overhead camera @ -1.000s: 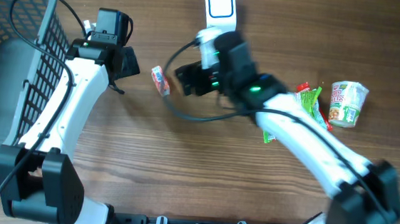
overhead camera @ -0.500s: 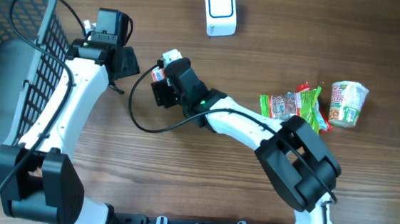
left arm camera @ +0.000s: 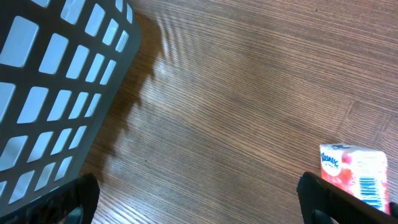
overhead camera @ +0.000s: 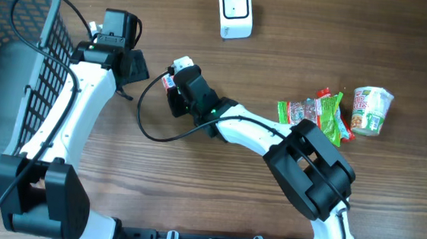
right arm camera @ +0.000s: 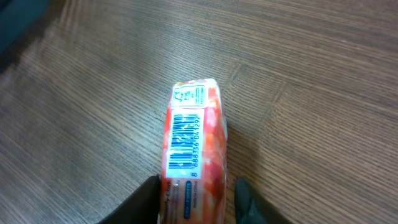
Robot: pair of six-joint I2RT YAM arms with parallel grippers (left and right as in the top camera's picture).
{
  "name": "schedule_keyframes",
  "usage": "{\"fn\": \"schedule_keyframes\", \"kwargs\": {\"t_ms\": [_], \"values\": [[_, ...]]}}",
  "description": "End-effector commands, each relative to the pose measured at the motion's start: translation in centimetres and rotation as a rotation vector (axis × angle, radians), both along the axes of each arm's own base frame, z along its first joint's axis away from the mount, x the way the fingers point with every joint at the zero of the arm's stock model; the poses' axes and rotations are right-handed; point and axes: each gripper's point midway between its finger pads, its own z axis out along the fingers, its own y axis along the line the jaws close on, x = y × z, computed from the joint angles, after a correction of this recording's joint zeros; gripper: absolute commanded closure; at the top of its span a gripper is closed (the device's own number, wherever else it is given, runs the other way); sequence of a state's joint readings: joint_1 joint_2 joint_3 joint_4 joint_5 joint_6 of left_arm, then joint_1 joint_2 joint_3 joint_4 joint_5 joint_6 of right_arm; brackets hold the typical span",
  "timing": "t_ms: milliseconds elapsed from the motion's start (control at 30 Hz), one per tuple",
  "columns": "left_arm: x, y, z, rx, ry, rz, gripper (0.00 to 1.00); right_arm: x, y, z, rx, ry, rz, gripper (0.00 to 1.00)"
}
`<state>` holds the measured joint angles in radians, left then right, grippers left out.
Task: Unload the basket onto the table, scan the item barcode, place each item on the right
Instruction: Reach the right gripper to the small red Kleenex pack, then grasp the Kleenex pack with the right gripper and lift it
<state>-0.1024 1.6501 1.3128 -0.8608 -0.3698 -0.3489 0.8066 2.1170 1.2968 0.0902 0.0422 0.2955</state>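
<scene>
Wood with thin lines in it makes up the table (overhead camera: pixel 193 187). A small tissue pack (right arm camera: pixel 193 149) lies flat on it, near the middle and a bit to the left. The pack is soft and shiny, like plastic wrap, with red and white colours. It is long and thin, shaped like a little brick. Its black barcode faces up and runs along its length. From the right wrist camera, the long way of the pack points from the fingers away across the table, leaning only a little.

From above, the right gripper (overhead camera: pixel 174 86) sits over the pack (overhead camera: pixel 169 79) and hides most of it. Its two dark fingers (right arm camera: pixel 146 199) press close on the two long sides of the near end, so it has hold of the pack.

From its own wrist camera, the left gripper (left arm camera: pixel 196 186) is spread very wide with nothing in it. The pack (left arm camera: pixel 354 171) lies just past its right finger.

A dark plastic basket (overhead camera: pixel 8 12) full of square holes stands far left. A white boxy scanner (overhead camera: pixel 234 10) with round corners stands at the top. Crinkly green and red packets (overhead camera: pixel 313 112) and a cup (overhead camera: pixel 371 109) lie to the right.
</scene>
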Motion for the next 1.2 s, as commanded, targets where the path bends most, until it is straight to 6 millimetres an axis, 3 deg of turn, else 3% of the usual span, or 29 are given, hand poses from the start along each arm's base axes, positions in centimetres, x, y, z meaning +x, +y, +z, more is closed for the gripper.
{"fn": "schedule_keyframes", "kwargs": {"t_ms": [0, 100, 233, 300, 367, 533, 733, 833, 933, 1000, 1167], "values": [[0.0, 0.3, 0.2, 0.016, -0.003, -0.003, 0.0, 0.2, 0.0, 0.5, -0.005, -0.013, -0.005, 0.81], [0.0, 0.3, 0.2, 0.016, -0.003, -0.003, 0.0, 0.7, -1.9, 4.2, -0.039, -0.065, -0.074, 0.82], [0.0, 0.3, 0.3, 0.016, -0.003, -0.003, 0.0, 0.3, -7.5, 10.3, -0.135, -0.105, -0.201, 0.86], [0.0, 0.3, 0.2, 0.016, -0.003, -0.003, 0.0, -1.0, -10.1, 11.5, -0.187, -0.066, -0.218, 0.86], [0.0, 0.3, 0.2, 0.016, -0.003, -0.003, 0.0, -2.3, -12.2, 11.2, -0.24, 0.0, -0.239, 0.87], [0.0, 0.3, 0.2, 0.016, -0.003, -0.003, 0.0, -5.2, -15.0, 7.3, -0.286, 0.182, -0.364, 0.87], [0.0, 0.3, 0.3, 0.016, -0.003, -0.003, 0.0, -5.7, -14.4, 2.0, -0.256, 0.161, -0.354, 0.85], [0.0, 0.3, 0.3, 0.016, -0.003, -0.002, 0.0, -6.1, -15.0, 0.2, -0.246, 0.192, -0.399, 0.85], [0.0, 0.3, 0.3, 0.016, -0.003, -0.003, 0.0, -6.1, -14.6, 0.0, -0.229, 0.193, -0.39, 0.74], [0.0, 0.3, 0.3, 0.016, -0.003, -0.003, 0.0, -6.5, -13.6, -0.1, -0.192, 0.223, -0.348, 0.55], [0.0, 0.3, 0.3, 0.016, -0.003, -0.003, 0.0, -6.0, -12.7, 0.5, -0.161, 0.196, -0.318, 0.55]]}}
